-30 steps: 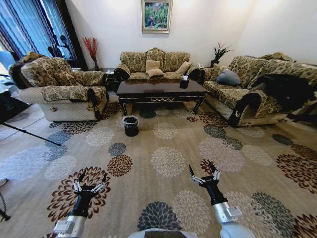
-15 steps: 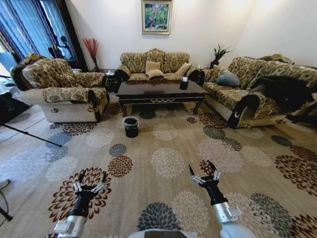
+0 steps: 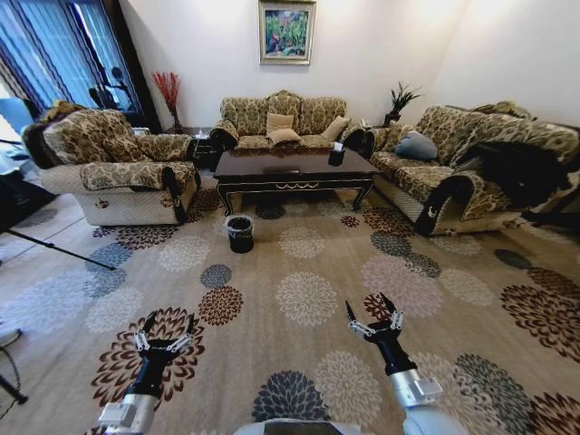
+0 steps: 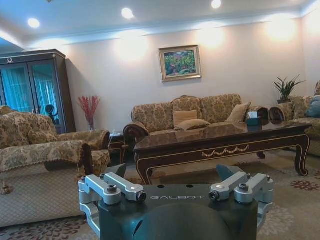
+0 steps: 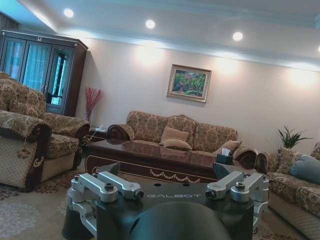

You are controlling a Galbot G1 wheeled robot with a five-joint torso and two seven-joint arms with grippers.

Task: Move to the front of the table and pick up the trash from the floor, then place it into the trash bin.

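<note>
I hold both arms low for transit: left gripper (image 3: 164,342), right gripper (image 3: 373,323) spread wide, empty. Table (image 3: 292,167) at 12, trash bin (image 3: 239,232) at 11.

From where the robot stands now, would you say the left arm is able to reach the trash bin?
Probably not yet. The left end effector hangs open and empty low before the robot, while the trash bin stands far across open carpet near the table.
</note>
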